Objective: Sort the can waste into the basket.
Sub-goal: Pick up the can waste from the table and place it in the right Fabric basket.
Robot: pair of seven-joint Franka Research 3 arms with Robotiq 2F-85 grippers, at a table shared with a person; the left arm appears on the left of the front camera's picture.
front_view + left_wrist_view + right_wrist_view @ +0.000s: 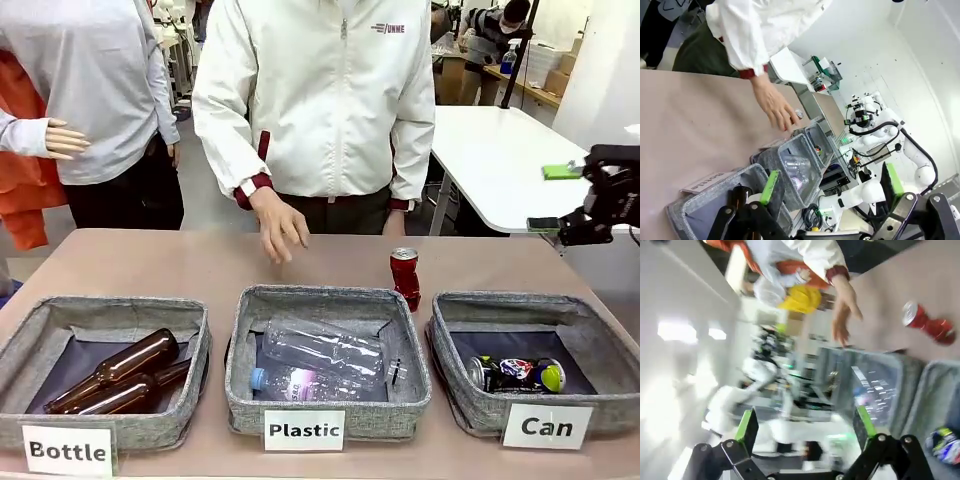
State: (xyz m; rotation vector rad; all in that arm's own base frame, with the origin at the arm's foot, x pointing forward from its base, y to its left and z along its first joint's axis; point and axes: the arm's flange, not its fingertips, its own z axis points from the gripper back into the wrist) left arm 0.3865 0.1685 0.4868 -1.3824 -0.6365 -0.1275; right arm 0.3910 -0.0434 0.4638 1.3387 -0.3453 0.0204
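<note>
- Front view: we see a square grey fabric basket labelled "Can" [520, 302] at the right end of the brown worktop [150, 265]. A dark dented metal can with blue, white and red print [515, 374] lies on its side inside it.
- A small red dented metal can with a silver top [405, 278] stands upright on the worktop, just behind the gap between that basket and the like grey basket labelled "Plastic" [330, 400].
- The person's hand [278, 225] hangs over the worktop, left of the red can and apart from it. The right tool [552, 198] is raised near the right edge, fingers spread, holding nothing.
- Left wrist view: we see the left tool [832, 185] spread wide and empty. Near its fingers is the grey basket labelled "Bottle" [677, 215], with a brown glass bottle [737, 195] in it.
- Right wrist view: the right tool [805, 424] gapes empty. The red can [927, 324] stands on the worktop near the person's hand [842, 315], and the dark can [944, 446] lies in its basket.
</note>
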